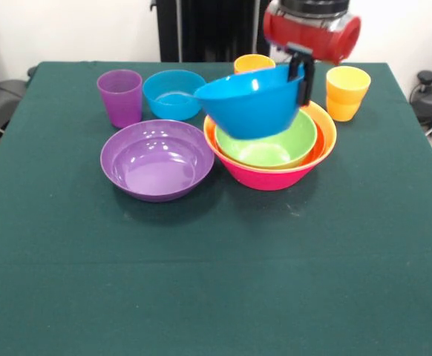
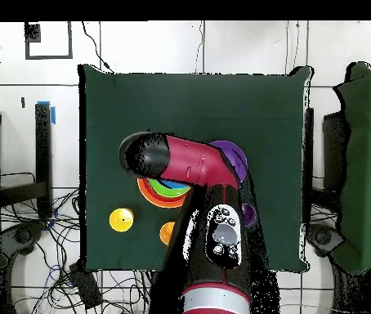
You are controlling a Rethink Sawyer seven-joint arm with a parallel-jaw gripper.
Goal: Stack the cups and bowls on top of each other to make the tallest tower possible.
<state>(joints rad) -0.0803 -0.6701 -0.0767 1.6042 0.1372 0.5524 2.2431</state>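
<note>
My gripper is shut on the rim of a blue bowl and holds it tilted just above the tower. The tower is a green bowl nested in an orange bowl, inside the large pink bowl. To the left on the cloth are a purple bowl, a small blue bowl and a purple cup. An orange cup stands behind the tower and a yellow cup to its right. In the overhead view my arm hides the gripper, the blue bowl and much of the tower.
The table is covered with a dark green cloth. In the overhead view the purple bowl, purple cup, yellow cup and orange cup show around the arm. Cables lie on the floor by the robot's base.
</note>
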